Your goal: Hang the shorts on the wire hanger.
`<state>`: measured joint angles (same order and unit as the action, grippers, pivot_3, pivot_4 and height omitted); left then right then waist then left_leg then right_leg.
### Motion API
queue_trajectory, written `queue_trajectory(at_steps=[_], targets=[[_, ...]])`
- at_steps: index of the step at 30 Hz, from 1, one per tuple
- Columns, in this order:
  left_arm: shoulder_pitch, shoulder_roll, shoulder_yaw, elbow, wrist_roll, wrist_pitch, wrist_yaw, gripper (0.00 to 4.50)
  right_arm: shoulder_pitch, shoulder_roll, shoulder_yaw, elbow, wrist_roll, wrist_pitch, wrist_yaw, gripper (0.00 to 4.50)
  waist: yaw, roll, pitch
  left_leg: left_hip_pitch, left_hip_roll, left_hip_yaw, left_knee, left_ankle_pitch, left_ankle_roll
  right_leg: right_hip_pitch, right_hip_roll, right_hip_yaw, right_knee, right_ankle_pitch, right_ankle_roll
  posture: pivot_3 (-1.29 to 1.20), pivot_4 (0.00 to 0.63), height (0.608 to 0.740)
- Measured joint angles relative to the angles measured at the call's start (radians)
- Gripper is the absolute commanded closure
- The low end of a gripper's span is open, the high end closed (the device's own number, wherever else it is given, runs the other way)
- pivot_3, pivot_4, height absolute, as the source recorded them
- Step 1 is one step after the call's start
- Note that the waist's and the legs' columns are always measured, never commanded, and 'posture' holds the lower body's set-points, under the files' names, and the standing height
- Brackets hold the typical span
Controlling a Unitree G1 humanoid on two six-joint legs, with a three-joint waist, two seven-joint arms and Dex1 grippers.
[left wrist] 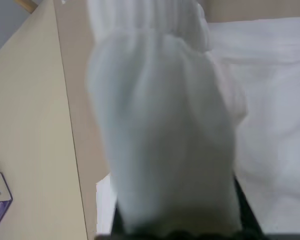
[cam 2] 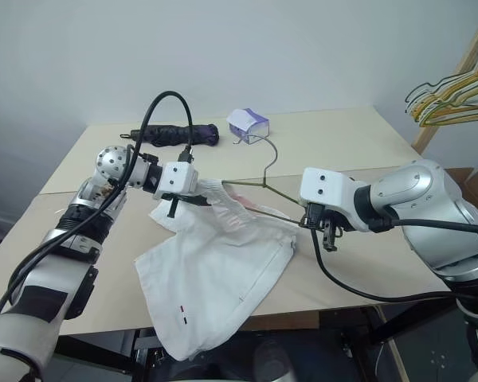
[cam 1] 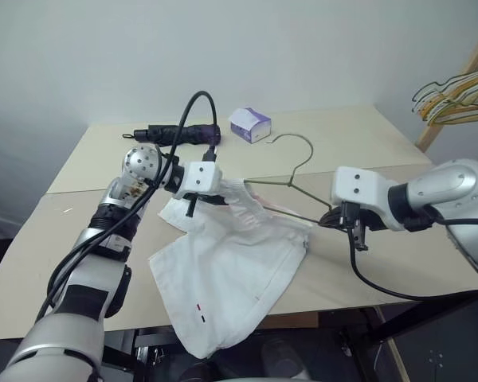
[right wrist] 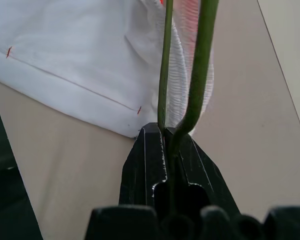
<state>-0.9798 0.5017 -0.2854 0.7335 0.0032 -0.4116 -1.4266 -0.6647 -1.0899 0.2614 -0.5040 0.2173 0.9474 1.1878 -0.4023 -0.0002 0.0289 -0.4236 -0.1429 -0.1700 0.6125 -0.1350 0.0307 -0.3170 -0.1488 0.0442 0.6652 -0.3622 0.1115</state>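
Threading step: left gripper (cam 1: 221, 191) clenched on shorts (cam 1: 231, 278) waistband, right gripper (right wrist: 167, 132) clamping wire hanger (cam 1: 291, 179) corner; next, feed waistband over hanger

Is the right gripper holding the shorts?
No: the right gripper has its fingers shut on the wire hanger, whose two green wires rise from between them, while the shorts lie beyond.

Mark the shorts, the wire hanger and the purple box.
the shorts (cam 1: 223, 278), left eye view, flat middle of the fabric.
the wire hanger (cam 1: 303, 163), left eye view, neck below the hook.
purple box (cam 1: 250, 124), left eye view, its top.
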Motion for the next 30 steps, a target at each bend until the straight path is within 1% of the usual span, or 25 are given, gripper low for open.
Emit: queue_trajectory(at_steps=[4, 6, 7, 8, 12, 15, 18, 19, 22, 23, 25, 27, 30], targets=[[0.000, 0.000, 0.001, 0.000, -0.006, 0.002, -0.016, 4.48, 0.001, -0.006, 0.000, -0.002, 0.001, -0.012, 0.001, 4.50, 0.000, 0.000, 0.000, 0.000, 0.000, 0.000, 0.000, 0.000, 0.000, 0.000, 0.000, 0.000, 0.000, 0.000, 0.000, -0.38, 0.000, 0.740], [0.003, -0.001, 0.003, -0.002, -0.011, 0.007, -0.017, 4.48, 0.012, -0.018, 0.000, -0.005, -0.006, -0.054, 0.000, 4.50, 0.000, 0.000, 0.000, 0.000, 0.000, 0.000, 0.000, 0.000, 0.000, 0.000, 0.000, 0.000, 0.000, 0.000, 0.000, -0.38, 0.000, 0.740], [0.008, -0.003, 0.004, -0.006, -0.014, 0.014, -0.015, 4.50, 0.022, -0.025, -0.001, -0.005, -0.013, -0.086, 0.000, 3.91, 0.000, 0.000, 0.000, 0.000, 0.000, 0.000, 0.000, 0.000, 0.000, 0.000, 0.000, 0.000, 0.000, 0.000, 0.000, -0.38, 0.000, 0.740], [0.015, -0.004, 0.007, -0.011, -0.019, 0.026, -0.011, 4.50, 0.033, -0.031, -0.001, -0.006, -0.018, -0.116, 0.000, 3.69, 0.000, 0.000, 0.000, 0.000, 0.000, 0.000, 0.000, 0.000, 0.000, 0.000, 0.000, 0.000, 0.000, 0.000, 0.000, -0.38, 0.000, 0.740], [0.046, 0.007, 0.032, -0.039, -0.044, 0.074, -0.006, 4.50, 0.069, -0.041, -0.026, 0.035, -0.018, -0.158, -0.021, 2.32, -0.006, 0.000, 0.000, 0.000, 0.000, 0.000, 0.001, 0.000, 0.000, 0.000, 0.000, 0.000, 0.001, 0.000, 0.000, -0.38, 0.000, 0.740], [0.060, 0.018, 0.043, -0.061, -0.050, 0.114, 0.000, 4.50, 0.084, -0.052, -0.115, 0.124, -0.027, -0.153, -0.080, 1.27, -0.008, 0.000, 0.000, 0.000, 0.000, 0.000, 0.001, 0.000, 0.000, 0.001, 0.000, 0.000, 0.001, 0.002, -0.003, -0.37, 0.000, 0.740], [0.078, 0.027, 0.062, -0.092, -0.066, 0.159, 0.010, 4.50, 0.159, -0.077, -0.209, 0.173, -0.027, -0.135, -0.120, 0.20, -0.002, 0.000, 0.000, 0.000, 0.000, 0.000, 0.001, 0.000, 0.000, 0.000, 0.000, 0.000, 0.001, 0.002, -0.004, -0.37, 0.000, 0.740], [0.083, 0.030, 0.067, -0.100, -0.071, 0.177, 0.010, 4.50, 0.204, -0.083, -0.245, 0.184, -0.027, -0.125, -0.131, 0.03, 0.002, 0.000, 0.000, 0.000, 0.000, 0.000, 0.001, 0.000, 0.000, 0.000, 0.000, -0.001, 0.002, 0.003, -0.004, -0.37, 0.000, 0.740], [0.100, 0.044, 0.080, -0.129, -0.087, 0.237, 0.019, 4.50, 0.347, -0.074, -0.370, 0.210, -0.007, -0.075, -0.166, 0.03, 0.005, 0.000, 0.000, 0.000, 0.000, 0.001, 0.002, 0.000, 0.000, 0.001, 0.000, -0.001, 0.002, 0.003, -0.005, -0.37, 0.000, 0.740], [0.103, 0.046, 0.087, -0.133, -0.089, 0.247, 0.023, 4.50, 0.381, -0.059, -0.406, 0.212, 0.008, -0.059, -0.167, 0.03, 0.005, -0.001, -0.001, 0.001, 0.000, 0.001, 0.002, 0.000, 0.000, 0.001, 0.000, -0.001, 0.002, 0.003, -0.004, -0.37, 0.000, 0.740], [0.117, 0.046, 0.100, -0.144, -0.099, 0.277, 0.034, 4.50, 0.457, 0.004, -0.489, 0.205, 0.063, -0.024, -0.168, 0.03, 0.002, -0.001, -0.001, 0.002, 0.001, 0.002, 0.003, 0.000, 0.000, 0.002, 0.000, 0.000, 0.003, 0.003, -0.004, -0.37, 0.000, 0.740], [0.124, 0.042, 0.105, -0.162, -0.111, 0.306, 0.039, 4.50, 0.516, 0.102, -0.521, 0.187, 0.103, -0.022, -0.195, 0.03, -0.001, -0.003, -0.003, 0.002, 0.002, 0.002, 0.003, 0.000, 0.000, 0.003, 0.001, -0.001, 0.003, 0.003, -0.004, -0.38, 0.000, 0.740], [0.126, 0.041, 0.110, -0.189, -0.125, 0.333, 0.042, 4.50, 0.538, 0.316, -0.524, 0.180, 0.163, -0.021, -0.285, 0.03, -0.009, -0.003, -0.003, 0.004, 0.001, 0.003, 0.004, 0.000, 0.000, 0.004, 0.001, 0.000, 0.003, 0.004, -0.003, -0.38, 0.000, 0.740]])
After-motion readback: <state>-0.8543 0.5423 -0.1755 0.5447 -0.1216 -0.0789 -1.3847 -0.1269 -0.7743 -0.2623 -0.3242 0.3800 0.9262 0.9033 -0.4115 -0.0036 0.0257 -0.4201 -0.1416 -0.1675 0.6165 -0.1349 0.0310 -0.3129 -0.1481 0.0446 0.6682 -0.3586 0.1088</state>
